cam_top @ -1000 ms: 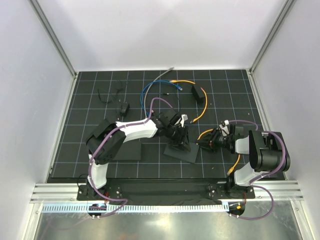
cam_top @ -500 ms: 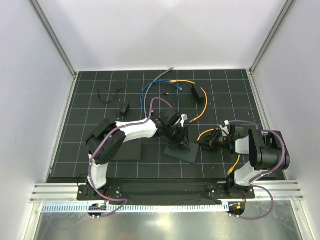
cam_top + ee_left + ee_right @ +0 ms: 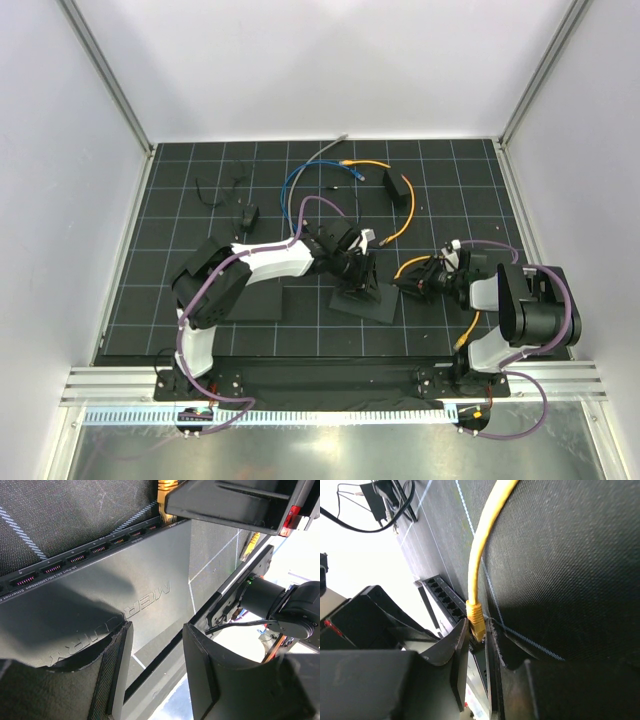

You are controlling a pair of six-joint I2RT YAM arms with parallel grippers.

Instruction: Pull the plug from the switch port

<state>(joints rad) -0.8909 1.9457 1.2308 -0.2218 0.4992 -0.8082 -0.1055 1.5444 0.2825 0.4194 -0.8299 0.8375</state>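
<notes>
The switch (image 3: 362, 300) is a flat black box lying in front of the arms, with its row of ports (image 3: 75, 557) along one long side. The plug (image 3: 477, 620), on a thin yellow cable (image 3: 480, 555), sits in the end port. My right gripper (image 3: 479, 630) is shut on the plug, one finger against each side. From above, the right gripper (image 3: 405, 285) reaches the switch's right end. My left gripper (image 3: 157, 665) is open over the switch's back edge, one finger (image 3: 115, 680) lying on its top. The left gripper (image 3: 358, 272) hides part of the switch.
A second small black box (image 3: 398, 187) with another yellow cable lies at the back. A blue cable (image 3: 300, 180), a grey cable (image 3: 330, 150) and a tiny black block (image 3: 248, 215) with thin wires lie behind the left arm. A flat black mat (image 3: 255, 303) lies beside it.
My right gripper's fingers have closed in onto the plug and the wrist has shifted slightly. The left arm has not moved, but the switch has turned slightly.
</notes>
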